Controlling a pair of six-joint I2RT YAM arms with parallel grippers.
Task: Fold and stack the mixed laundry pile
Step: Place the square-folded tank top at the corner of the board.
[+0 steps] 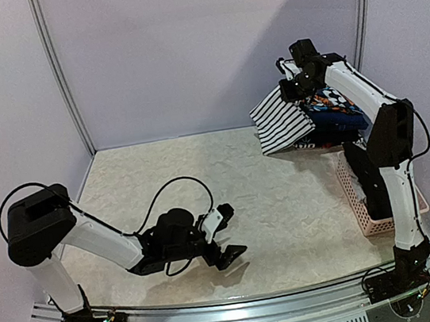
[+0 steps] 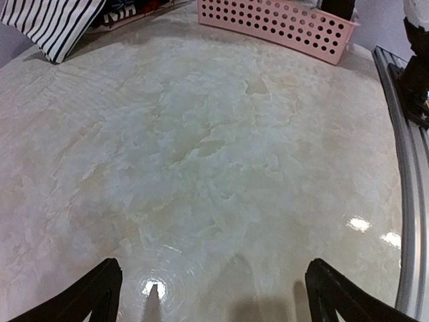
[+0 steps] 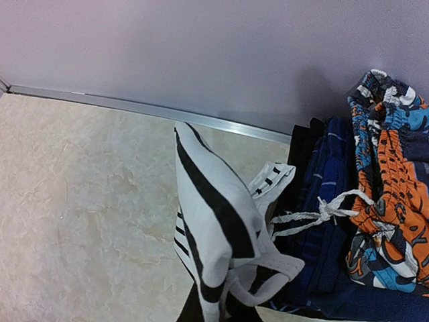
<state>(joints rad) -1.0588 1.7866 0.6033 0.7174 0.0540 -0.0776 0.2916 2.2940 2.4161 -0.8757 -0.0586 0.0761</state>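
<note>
My right gripper (image 1: 294, 88) is raised at the back right, shut on the black-and-white striped garment (image 1: 280, 124), which hangs spread out above the table. In the right wrist view the striped garment (image 3: 214, 221) covers the fingers. Beside it lies the rest of the pile (image 1: 338, 110): a blue garment (image 3: 322, 248), orange-and-blue patterned shorts (image 3: 389, 201) with a white drawstring (image 3: 322, 213), and a black cloth edge (image 3: 303, 144). No grey garment shows. My left gripper (image 1: 232, 235) is open and empty, low over the table (image 1: 284, 199) near the front; its fingers (image 2: 94, 295) stand wide apart.
The pink lattice basket (image 1: 365, 202) stands along the right edge of the table, in front of the pile and beside my right arm; it also shows in the left wrist view (image 2: 281, 23). Grey walls close the back and sides. A metal rail (image 1: 245, 317) runs along the near edge.
</note>
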